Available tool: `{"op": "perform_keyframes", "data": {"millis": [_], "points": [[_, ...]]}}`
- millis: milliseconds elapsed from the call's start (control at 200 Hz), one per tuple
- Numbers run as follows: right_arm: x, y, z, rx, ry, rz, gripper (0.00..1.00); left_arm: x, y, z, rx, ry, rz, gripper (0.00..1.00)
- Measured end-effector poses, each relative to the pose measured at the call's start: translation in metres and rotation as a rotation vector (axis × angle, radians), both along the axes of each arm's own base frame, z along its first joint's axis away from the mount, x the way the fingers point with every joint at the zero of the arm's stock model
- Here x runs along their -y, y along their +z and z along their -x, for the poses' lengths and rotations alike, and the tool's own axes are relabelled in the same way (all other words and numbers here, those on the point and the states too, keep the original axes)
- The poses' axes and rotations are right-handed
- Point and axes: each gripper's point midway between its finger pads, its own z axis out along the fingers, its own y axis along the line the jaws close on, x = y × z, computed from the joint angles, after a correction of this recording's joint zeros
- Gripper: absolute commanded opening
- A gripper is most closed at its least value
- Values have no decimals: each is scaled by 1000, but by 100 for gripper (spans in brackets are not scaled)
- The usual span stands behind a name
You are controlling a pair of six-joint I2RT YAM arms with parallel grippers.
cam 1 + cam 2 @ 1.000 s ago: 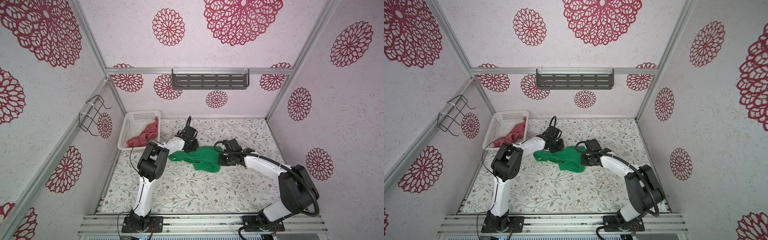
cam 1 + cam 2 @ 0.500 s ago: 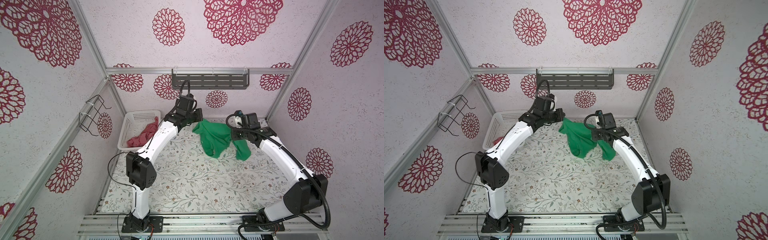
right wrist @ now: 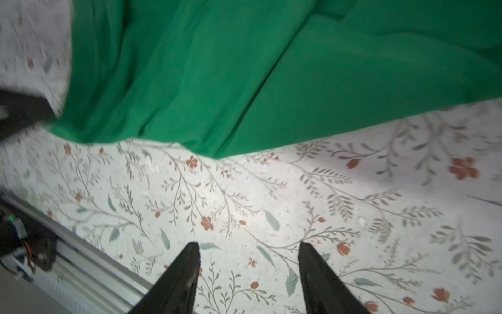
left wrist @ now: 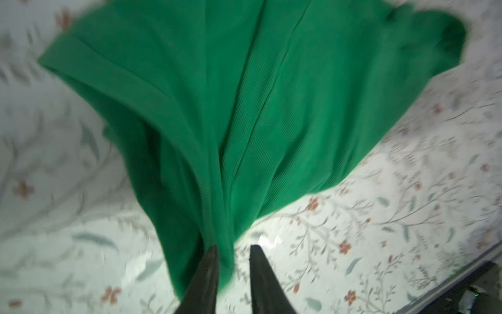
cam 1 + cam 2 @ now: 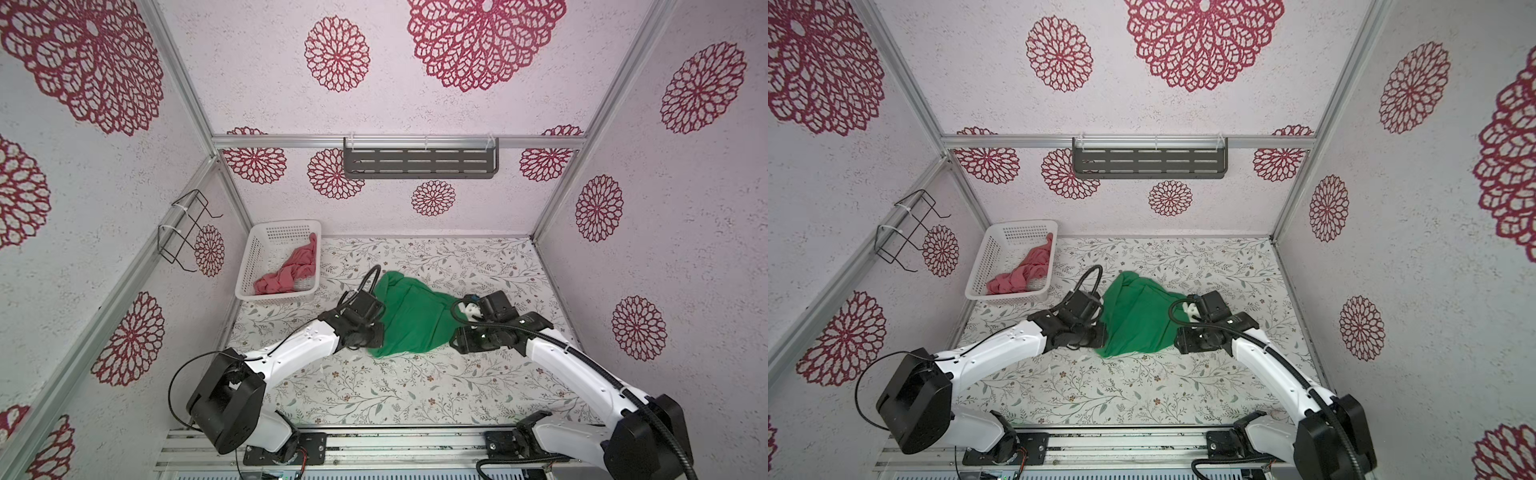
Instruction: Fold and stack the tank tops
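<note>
green tank top spread on the table, both grippers released

the green tank top (image 5: 415, 320) lies loosely spread and creased near the middle of the floral table (image 5: 374, 395), between the two arms in both top views. the left gripper (image 4: 234, 246) sits low at the cloth's left edge. in the left wrist view its fingers (image 4: 209, 274) stand slightly parted. one corner of the green cloth runs down into the gap and touches one finger, while bare table shows beside the second finger, so the cloth is not pinched. the right gripper (image 3: 249, 243) is at the cloth's right side. in the right wrist view its jaws stand wide apart over bare table, with nothing between them, and the hem of the green cloth lies apart from the fingertips. the pink-red tank top (image 5: 291, 270) lies crumpled inside the white perforated basket (image 5: 253, 257), which stands at the table's far left corner, apart from the green one. both wrist views are slightly blurred.
</note>
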Motion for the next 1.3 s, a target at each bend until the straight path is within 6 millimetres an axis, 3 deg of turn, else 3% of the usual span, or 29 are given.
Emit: {"op": "perform_keyframes", "data": {"millis": [60,165,250,320,500,695,811,956,1091,1171,1301], "points": [[12,10,-17,22,-81,8,41,-10,-3,11,-18,13,-38,48],[13,16,-46,31,-145,26,30,-23,15,6,27,69,-43,48],[3,9,-69,21,-160,38,31,-28,27,-5,51,126,-24,48],[-5,0,-89,19,-173,52,39,-30,27,-13,53,166,-8,48],[-24,-25,-131,24,-201,96,51,-28,-1,-17,-24,229,-13,49],[-45,-56,-163,16,-192,121,50,-33,-30,-3,-94,274,-11,49],[-54,-75,-164,-15,-172,137,40,-38,-46,8,-127,302,-7,43],[-59,-80,-160,-32,-156,143,0,-38,-57,12,-150,317,4,33],[-55,-79,-147,-35,-146,151,0,-35,-62,8,-148,325,16,25],[-44,-73,-126,-47,-141,161,0,-33,-62,5,-146,330,27,23],[-24,-44,-86,-23,-130,155,0,-31,-63,3,-145,331,44,21]]}}
